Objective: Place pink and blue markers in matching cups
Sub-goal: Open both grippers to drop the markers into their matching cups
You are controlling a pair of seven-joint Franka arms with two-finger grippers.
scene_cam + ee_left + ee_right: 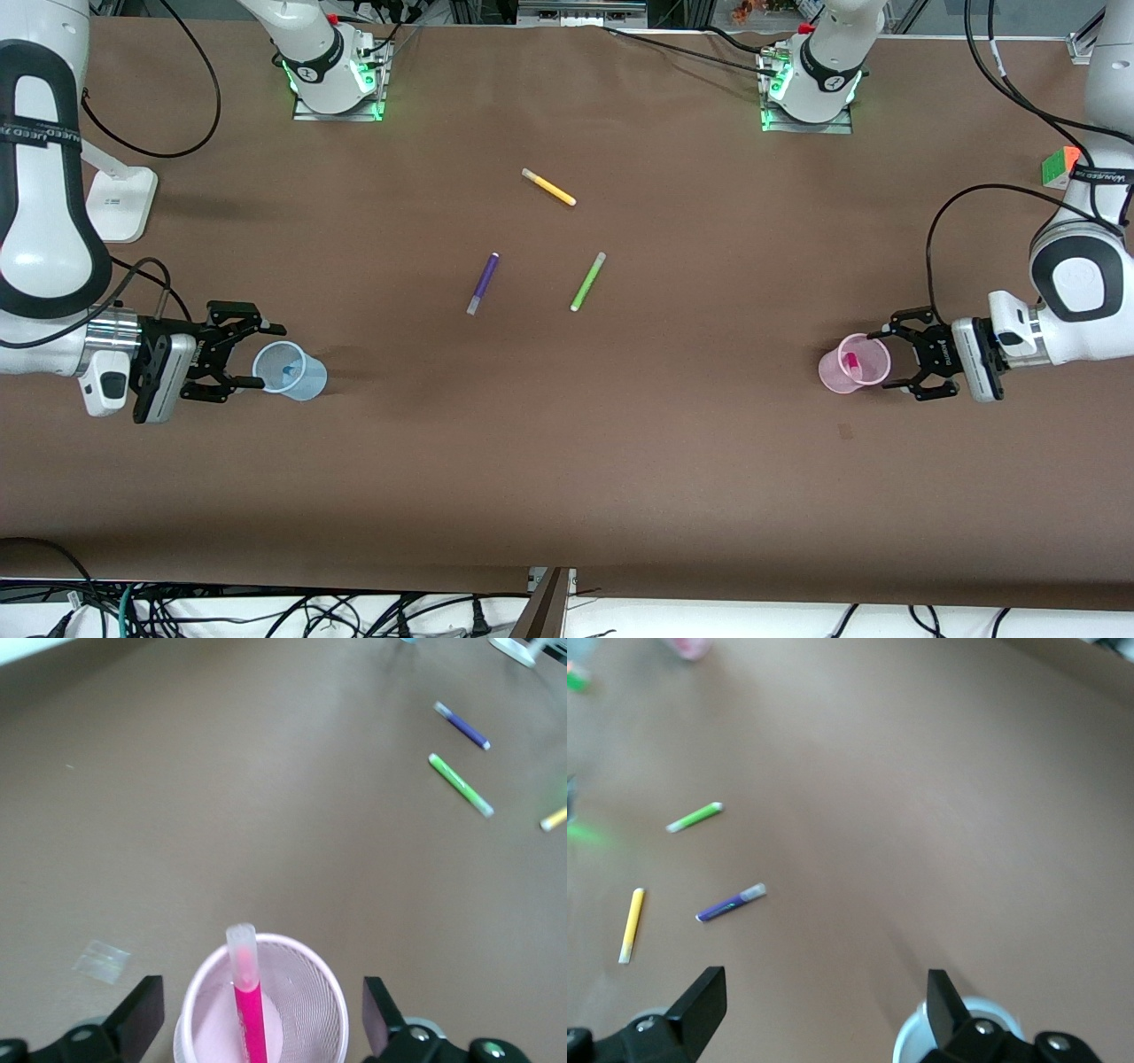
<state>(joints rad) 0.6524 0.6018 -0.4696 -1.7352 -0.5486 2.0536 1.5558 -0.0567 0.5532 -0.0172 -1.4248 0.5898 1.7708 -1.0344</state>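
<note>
- I am seeing the left pincer [895, 361] spread wide beside the pink cup [852, 363], at the left arm's end of the bench [620, 461]; its fingers [142, 1017] are standing apart on both sides of the cup and are gripping nothing.
- The pink marker [247, 992] is standing inside the pink cup, leaning on the wall, with its paler end sticking up above the rim.
- The right pincer [257, 354] is also released, its fingers [700, 1001] wide apart, just beside the blue cup [290, 370] at the right arm's end of the bench.
- The blue marker [287, 370] is lying inside the blue cup; I am seeing only a small blue piece of it through the opening.
- In the middle of the bench three other pens are lying flat, well apart from both cups: a purple pen [483, 283], a green pen [587, 281] beside it, and a yellow pen [548, 187] farther from the front camera.
- A coloured cube [1059, 166] is sitting near the edge at the left arm's end.
- Nothing is lying between the pincers and their cups.
</note>
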